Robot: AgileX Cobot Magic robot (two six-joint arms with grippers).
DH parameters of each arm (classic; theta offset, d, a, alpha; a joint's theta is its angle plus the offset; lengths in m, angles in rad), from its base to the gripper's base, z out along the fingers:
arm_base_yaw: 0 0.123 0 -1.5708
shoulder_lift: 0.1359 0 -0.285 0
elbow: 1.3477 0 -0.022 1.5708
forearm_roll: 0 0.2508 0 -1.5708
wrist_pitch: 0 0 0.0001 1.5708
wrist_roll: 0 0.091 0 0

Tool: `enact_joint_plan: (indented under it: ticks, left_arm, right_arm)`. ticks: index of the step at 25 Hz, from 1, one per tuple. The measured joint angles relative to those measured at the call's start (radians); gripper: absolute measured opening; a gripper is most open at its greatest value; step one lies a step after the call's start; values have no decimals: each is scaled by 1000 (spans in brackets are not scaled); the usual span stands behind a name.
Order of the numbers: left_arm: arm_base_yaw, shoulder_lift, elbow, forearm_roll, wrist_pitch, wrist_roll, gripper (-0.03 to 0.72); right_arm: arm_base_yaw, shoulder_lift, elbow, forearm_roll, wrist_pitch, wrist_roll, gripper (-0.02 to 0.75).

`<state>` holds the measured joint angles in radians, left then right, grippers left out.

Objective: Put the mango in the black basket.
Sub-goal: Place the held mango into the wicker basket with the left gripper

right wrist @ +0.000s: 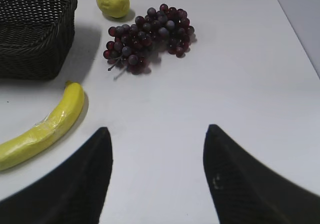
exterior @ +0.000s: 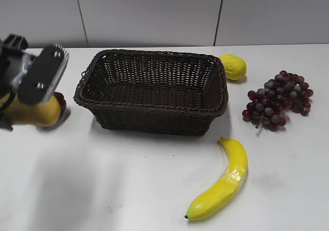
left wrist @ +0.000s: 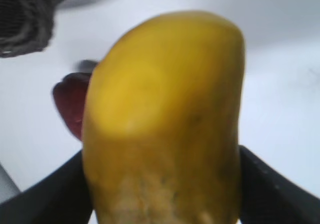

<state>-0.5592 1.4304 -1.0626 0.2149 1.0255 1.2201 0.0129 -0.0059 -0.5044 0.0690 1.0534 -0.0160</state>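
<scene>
The mango [exterior: 38,112], dull golden yellow, is at the far left of the white table, left of the black basket [exterior: 154,119]. My left gripper [exterior: 23,105] is shut on it; in the left wrist view the mango [left wrist: 165,114] fills the frame between the two black fingers of that gripper [left wrist: 162,196]. It is clear of the table. The basket is empty; a corner shows in the left wrist view [left wrist: 25,19]. My right gripper [right wrist: 157,134] is open and empty over bare table, right of the basket [right wrist: 35,34].
A dark red fruit [exterior: 60,100] lies just behind the mango, also in the left wrist view [left wrist: 70,104]. A banana [exterior: 226,182] lies in front of the basket's right end. A lemon [exterior: 234,66] and a bunch of dark grapes [exterior: 280,100] lie to its right.
</scene>
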Motion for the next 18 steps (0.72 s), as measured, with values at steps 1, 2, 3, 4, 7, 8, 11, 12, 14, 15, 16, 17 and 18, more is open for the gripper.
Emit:
enact_joint_plan:
  ticks: [1, 2, 3, 4, 7, 8, 11, 12, 14, 15, 16, 17, 18]
  left_arm:
    - [0, 8, -53, -23, 4, 0, 581]
    - [0, 20, -109, -44, 6, 0, 581]
    - [0, 41, -166, -69, 11, 0, 581]
    - [0, 67, -214, -97, 17, 0, 581]
    - [0, 164, -368, -162, 51, 0, 581]
    - [0, 201, -416, -180, 59, 0, 581]
    - [0, 310, -531, -215, 56, 5, 581]
    - [0, 347, -563, -224, 52, 5, 580]
    - [0, 413, -614, -242, 46, 6, 580]
    - [0, 448, -631, -255, 45, 6, 580]
    - [0, 480, -647, -263, 44, 7, 580]
    - [0, 506, -659, -270, 39, 10, 580]
    - [0, 535, -666, -276, 33, 16, 580]
  right_arm:
    - [0, 0, 0, 0, 0, 0, 449]
    - [0, 0, 0, 0, 0, 0, 449]
    - [0, 0, 0, 0, 0, 0, 449]
    - [0, 0, 0, 0, 0, 0, 449]
    - [0, 0, 0, 0, 0, 0, 449]
    - [0, 0, 0, 0, 0, 0, 449]
    - [0, 0, 0, 0, 0, 0, 449]
    - [0, 0, 0, 0, 0, 0, 449]
    - [0, 0, 0, 0, 0, 0, 449]
    - [0, 0, 0, 0, 0, 0, 449]
    - [0, 0, 0, 0, 0, 0, 449]
    - [0, 0, 0, 0, 0, 0, 449]
    - [0, 0, 0, 0, 0, 0, 449]
